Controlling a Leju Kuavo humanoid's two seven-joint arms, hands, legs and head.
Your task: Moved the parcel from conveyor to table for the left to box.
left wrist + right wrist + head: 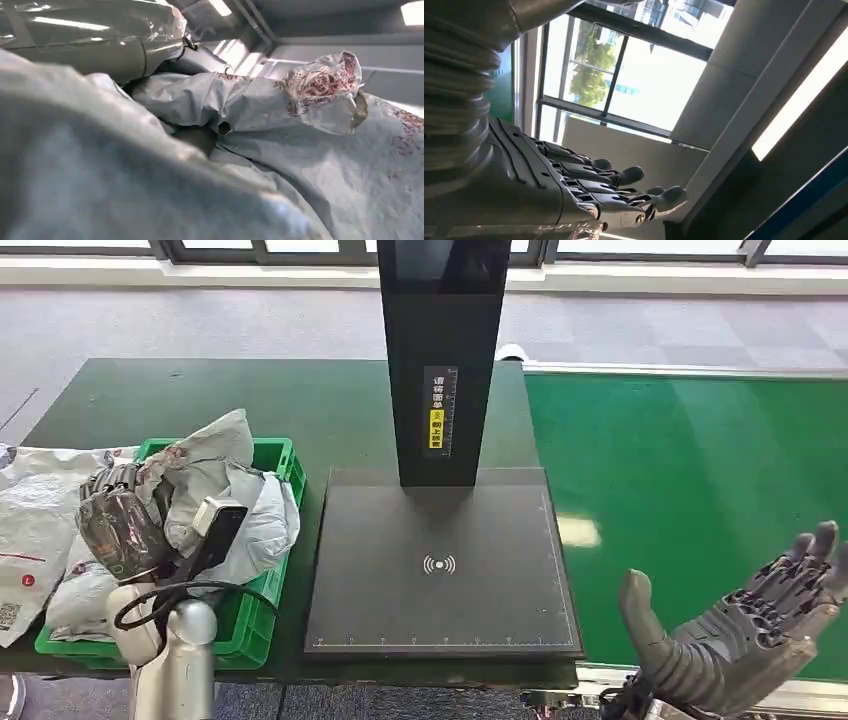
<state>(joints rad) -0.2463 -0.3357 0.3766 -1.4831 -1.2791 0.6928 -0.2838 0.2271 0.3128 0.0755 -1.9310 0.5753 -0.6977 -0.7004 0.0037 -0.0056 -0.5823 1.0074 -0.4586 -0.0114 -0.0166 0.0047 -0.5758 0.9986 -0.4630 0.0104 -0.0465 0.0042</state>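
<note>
Your left hand [118,525] moves among grey parcels [225,495] heaped in the green crate [278,454], its grasp apparently closed but unclear; your right hand [745,625] hangs splayed, empty, over the conveyor [690,460].

Free room and obstacles, placed relative to the black scanner column [444,360]. In front of the column, the dark scan plate [440,570] lies flat and bare, open to approach from above and from the near edge. To the column's right, the green conveyor belt [690,490] is an unobstructed surface; the right hand [745,625] hovers over its near edge, fingers spread, holding nothing. To the column's left, bare table [200,390] lies behind the green bin [270,455], which is heaped with grey parcels [225,495]. The left hand [120,520] moves among them. White mailers [35,510] lie left of the bin. The column itself blocks straight passage across the table's far middle.
</note>
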